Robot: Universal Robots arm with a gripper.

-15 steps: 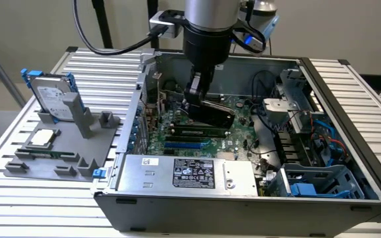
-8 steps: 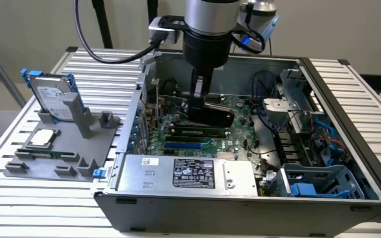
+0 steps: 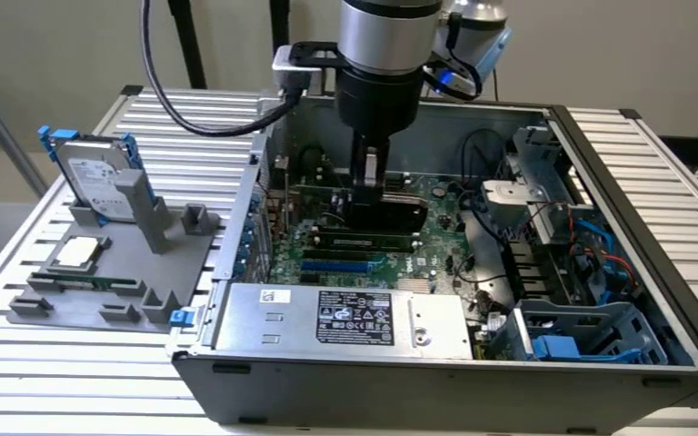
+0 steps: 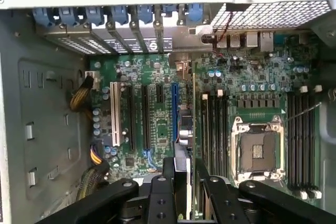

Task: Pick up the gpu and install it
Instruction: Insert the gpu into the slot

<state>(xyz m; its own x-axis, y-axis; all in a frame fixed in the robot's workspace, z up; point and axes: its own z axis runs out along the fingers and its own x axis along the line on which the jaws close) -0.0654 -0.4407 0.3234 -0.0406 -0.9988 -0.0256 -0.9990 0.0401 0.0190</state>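
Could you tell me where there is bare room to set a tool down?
The slatted table in front of the grey holder, and past the case on the exterior view's right. Inside the case is crowded, jaws holding the gpu there.

I have the silver and black cylindrical arm (image 3: 383, 45) coming in from the far side and standing vertical, wrist pointing straight down. Its black two-fingered gripper (image 3: 371, 186) (image 4: 185, 167) hangs low, fingers (image 4: 167, 182) drawn close together and clamped on the thin black-faced gpu card (image 3: 400, 216), which stands on edge between them.
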